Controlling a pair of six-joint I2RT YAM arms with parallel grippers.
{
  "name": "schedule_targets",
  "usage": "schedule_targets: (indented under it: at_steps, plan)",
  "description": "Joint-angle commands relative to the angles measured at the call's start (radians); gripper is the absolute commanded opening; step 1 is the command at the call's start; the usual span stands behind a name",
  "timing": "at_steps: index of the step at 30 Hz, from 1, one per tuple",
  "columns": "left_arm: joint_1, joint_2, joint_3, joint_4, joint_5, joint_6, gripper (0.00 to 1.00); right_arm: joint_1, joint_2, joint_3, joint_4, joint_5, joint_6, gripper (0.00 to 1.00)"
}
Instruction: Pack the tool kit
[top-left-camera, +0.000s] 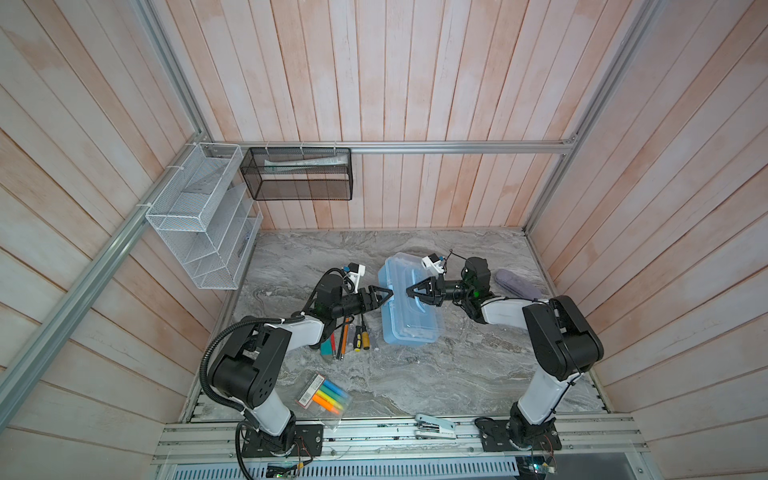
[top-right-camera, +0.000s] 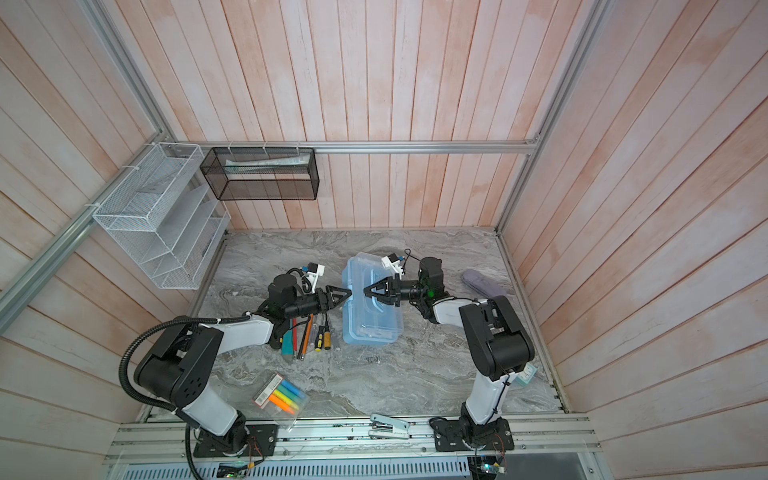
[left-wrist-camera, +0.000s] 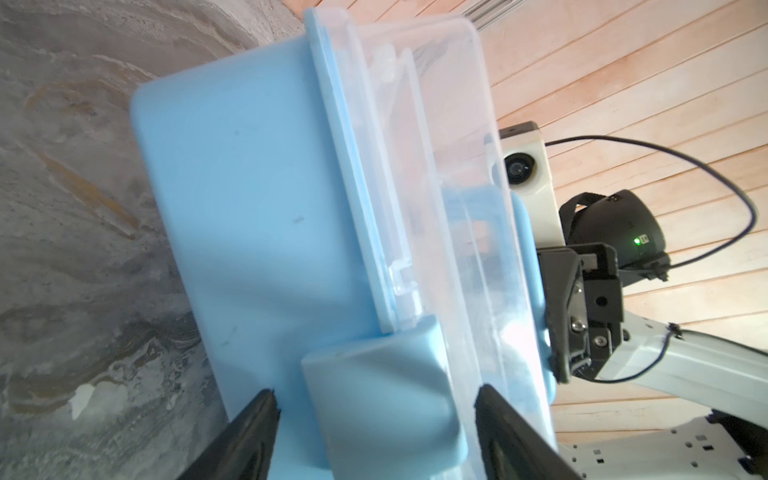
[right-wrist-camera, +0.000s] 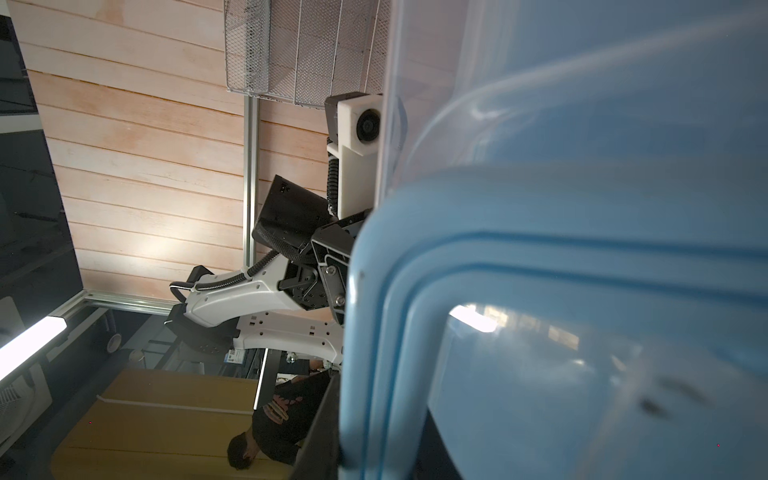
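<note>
Worktop: grey, marble-patterned, flat, with plank walls on three sides.
Hand tools: screwdrivers and pens in a loose row between the tool kit and the worktop's left edge, just beside the kit and partly under the left arm.
Packet of highlighters: clear, with coloured barrels, near the front-left corner.
Stapler: pale, lying at the front edge.
Lilac case: oval, near the right edge, behind the right arm.
Walls: a white wire rack hangs on the left wall and a black mesh basket on the back wall.
Tool kit: in both top views it sits around the middle of the worktop, nearer the back edge, lid down.
Left gripper: jaws wide apart at the kit's side. In the left wrist view its black fingers sit either side of the latch, with a gap on each side and nothing gripped.
Right gripper: over the lid, clamped tight on the handle, whose bar runs between its dark fingers in the right wrist view.
Materials: smooth light-blue plastic body with rounded corners, a glossy see-through lid, an arched ridged handle and a blocky latch.
</note>
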Motion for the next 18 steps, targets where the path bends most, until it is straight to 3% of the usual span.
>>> schedule_targets:
  at_steps: [1, 7, 10, 15, 18]
  plan:
    - [-0.005, 0.038, 0.000, 0.120, 0.090, -0.051, 0.74, -0.002, 0.041, -0.020, 0.077, -0.042, -0.072, 0.00]
    - [-0.004, 0.092, -0.013, 0.324, 0.219, -0.145, 0.73, -0.006, 0.090, -0.035, 0.119, -0.034, -0.044, 0.00]
    - [-0.005, 0.151, -0.016, 0.519, 0.285, -0.265, 0.73, -0.006, 0.112, -0.039, 0.126, -0.017, -0.039, 0.00]
    - [-0.005, 0.240, -0.006, 0.846, 0.326, -0.483, 0.73, -0.014, 0.138, -0.029, -0.012, 0.037, -0.120, 0.00]
    - [-0.004, 0.285, 0.009, 0.995, 0.329, -0.577, 0.73, -0.012, 0.176, -0.045, 0.051, 0.047, -0.071, 0.00]
